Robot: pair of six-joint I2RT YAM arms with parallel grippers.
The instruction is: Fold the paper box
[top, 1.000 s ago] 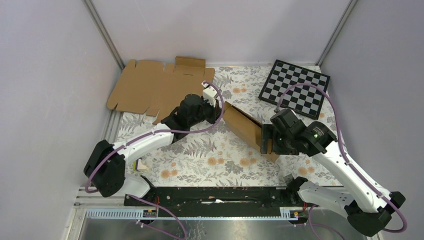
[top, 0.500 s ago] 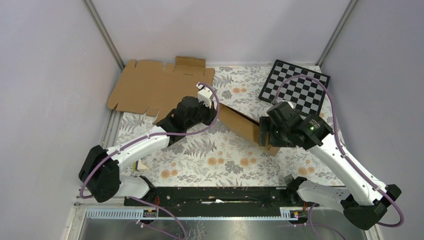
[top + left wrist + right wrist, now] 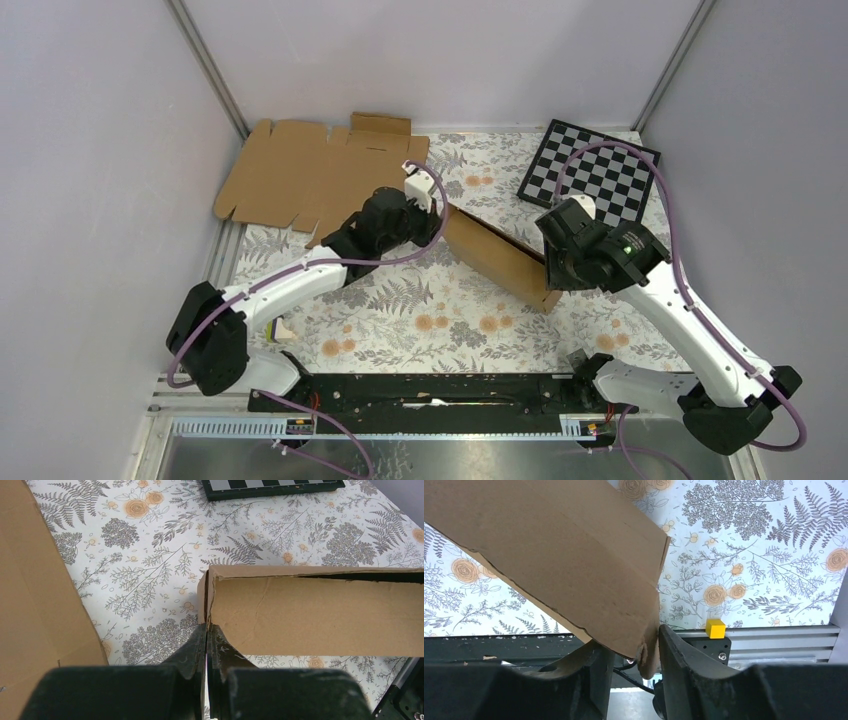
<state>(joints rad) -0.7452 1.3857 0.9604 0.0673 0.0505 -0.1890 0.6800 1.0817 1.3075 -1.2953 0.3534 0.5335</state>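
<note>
The paper box is a long, narrow, partly folded piece of brown cardboard held up slantwise above the middle of the floral table. My left gripper is shut on a thin flap edge at its far-left end; in the left wrist view the fingertips pinch that edge below the box's side wall. My right gripper straddles the near-right end. In the right wrist view the box's corner is between the jaws, near the right finger, with a gap still open to the left finger.
A flat brown cardboard sheet lies at the back left, close to the left arm, and shows in the left wrist view. A black-and-white checkerboard lies at the back right. A black rail with a small yellow cube runs along the near edge.
My right gripper has closed in from wide open onto the box's near-right end and swung slightly to the right. The left gripper stayed shut on the flap, shifting only a little.
</note>
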